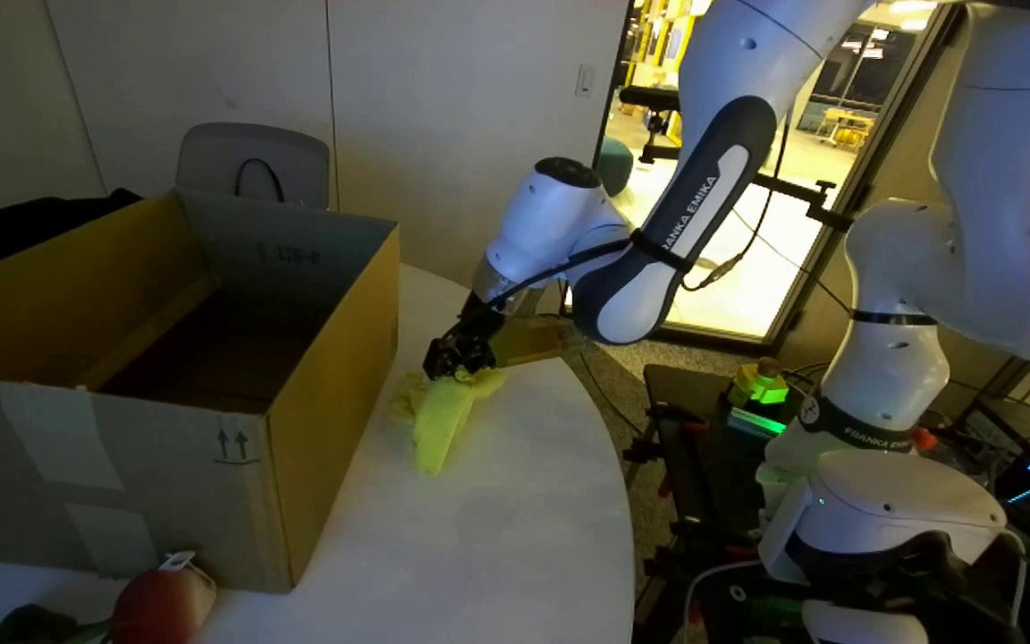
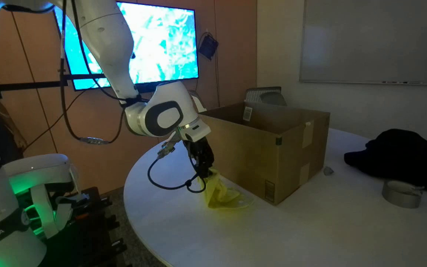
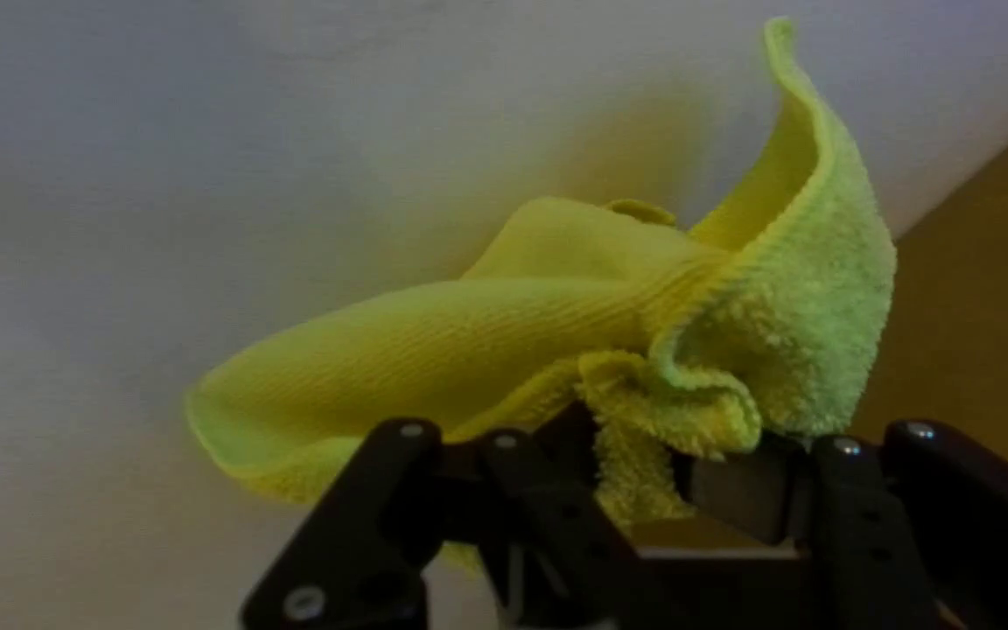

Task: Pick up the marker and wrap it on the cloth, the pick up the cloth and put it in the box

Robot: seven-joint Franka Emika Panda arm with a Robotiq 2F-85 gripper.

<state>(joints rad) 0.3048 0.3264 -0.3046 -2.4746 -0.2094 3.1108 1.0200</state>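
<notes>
Holding a bunched fold of the yellow-green cloth (image 3: 469,350) in the narrow-set jaws of the gripper (image 3: 661,459), just outside the box (image 1: 122,483). Probably facing the carry — so best lifting straight up, clearing the rim with every trailing corner, then lowering well inside before releasing. Not seeing the marker — perhaps hiding in the folds, so avoiding any shaking. Reading "FRANKA EMIKA" on the arm (image 1: 692,215) and spotting twin up-arrows (image 1: 236,445) on the box, but failing to make out the faint inner print (image 1: 290,255).
</notes>
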